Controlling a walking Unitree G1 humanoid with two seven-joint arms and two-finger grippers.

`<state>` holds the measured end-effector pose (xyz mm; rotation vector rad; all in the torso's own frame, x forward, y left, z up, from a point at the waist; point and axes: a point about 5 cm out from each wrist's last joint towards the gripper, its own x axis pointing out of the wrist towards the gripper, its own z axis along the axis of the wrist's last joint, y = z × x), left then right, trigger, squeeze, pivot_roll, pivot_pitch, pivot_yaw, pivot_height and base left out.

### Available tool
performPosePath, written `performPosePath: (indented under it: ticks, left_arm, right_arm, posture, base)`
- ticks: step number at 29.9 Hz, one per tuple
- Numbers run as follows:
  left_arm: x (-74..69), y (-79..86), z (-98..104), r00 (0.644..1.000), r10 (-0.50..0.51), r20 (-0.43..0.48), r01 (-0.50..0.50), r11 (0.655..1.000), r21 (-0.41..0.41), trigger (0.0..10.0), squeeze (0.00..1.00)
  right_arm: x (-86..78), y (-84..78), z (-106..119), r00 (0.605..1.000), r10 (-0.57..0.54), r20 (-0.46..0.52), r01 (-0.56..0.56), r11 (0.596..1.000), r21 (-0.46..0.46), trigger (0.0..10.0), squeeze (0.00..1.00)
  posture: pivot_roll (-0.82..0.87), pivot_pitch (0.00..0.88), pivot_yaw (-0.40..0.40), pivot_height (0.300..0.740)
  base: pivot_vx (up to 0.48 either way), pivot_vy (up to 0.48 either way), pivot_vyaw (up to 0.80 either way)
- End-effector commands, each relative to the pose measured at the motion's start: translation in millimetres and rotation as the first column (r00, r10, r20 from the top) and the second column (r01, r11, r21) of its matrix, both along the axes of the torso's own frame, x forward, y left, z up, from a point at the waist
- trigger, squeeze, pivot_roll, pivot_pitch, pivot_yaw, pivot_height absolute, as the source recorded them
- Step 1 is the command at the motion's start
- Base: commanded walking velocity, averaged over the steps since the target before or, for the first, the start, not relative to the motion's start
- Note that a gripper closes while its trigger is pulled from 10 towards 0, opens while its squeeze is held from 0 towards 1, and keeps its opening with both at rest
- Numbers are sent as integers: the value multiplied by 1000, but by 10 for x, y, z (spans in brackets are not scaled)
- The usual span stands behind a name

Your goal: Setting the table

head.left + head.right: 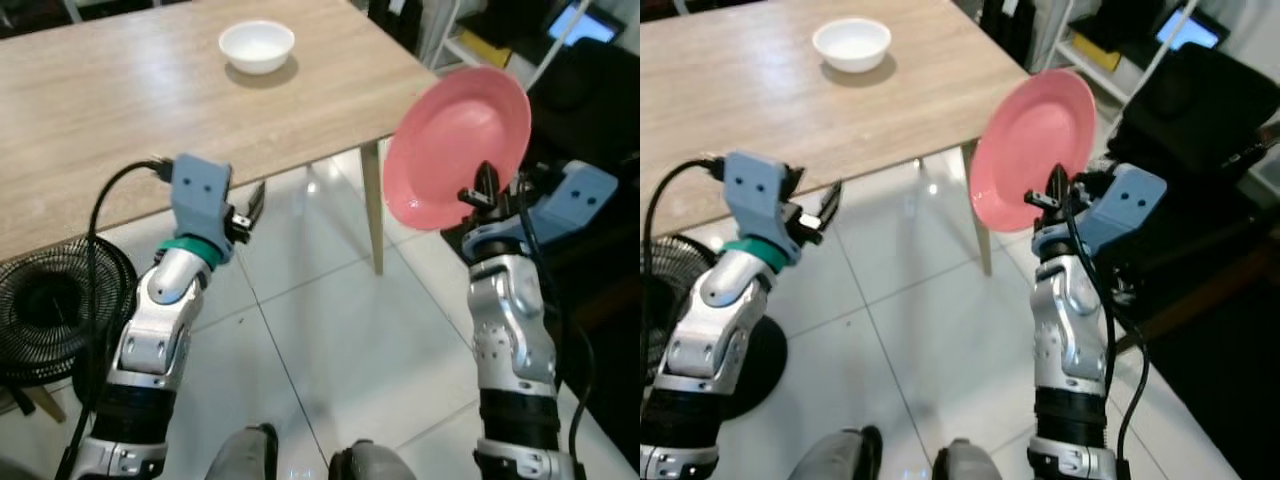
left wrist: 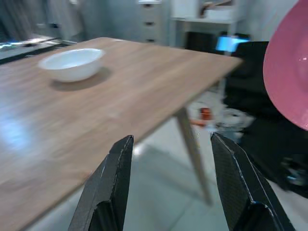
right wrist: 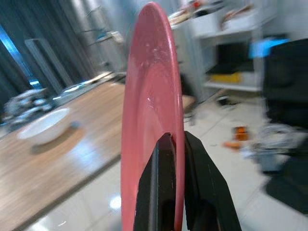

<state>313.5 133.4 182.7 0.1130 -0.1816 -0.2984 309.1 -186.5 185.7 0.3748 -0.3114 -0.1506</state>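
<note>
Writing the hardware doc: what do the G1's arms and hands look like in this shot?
Both arms are silver metal segments with black joint sections. The left hand and right hand each have two long black fingers, textured on the inner pads. A light blue boxy housing sits at each wrist; the left one has a teal ring below it. Black cables run along both arms.

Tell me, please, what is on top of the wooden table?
One white bowl stands on the wooden table. The bowl's inside looks empty. The pink plate is not on it; the right gripper holds it on edge beyond the table's corner.
</note>
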Motion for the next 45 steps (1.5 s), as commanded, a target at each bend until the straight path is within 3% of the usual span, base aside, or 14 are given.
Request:
performPosePath:
  ticks: [1,45]
  left_arm:
    - [-11,32,-52,1000,11,-18,-10,1000,12,10000,0]
    - [0,4,-61,1000,-4,-16,4,1000,12,10000,0]
  right_arm:
    - [-12,17,-16,1000,-3,-2,3,1000,0,10000,0]
    - [-13,12,-21,1000,-4,-3,4,1000,-9,10000,0]
  posture:
    - [63,23,24,740]
    - [57,12,28,740]
  base:
    - [-334,0,0]
    - [-334,0,0]
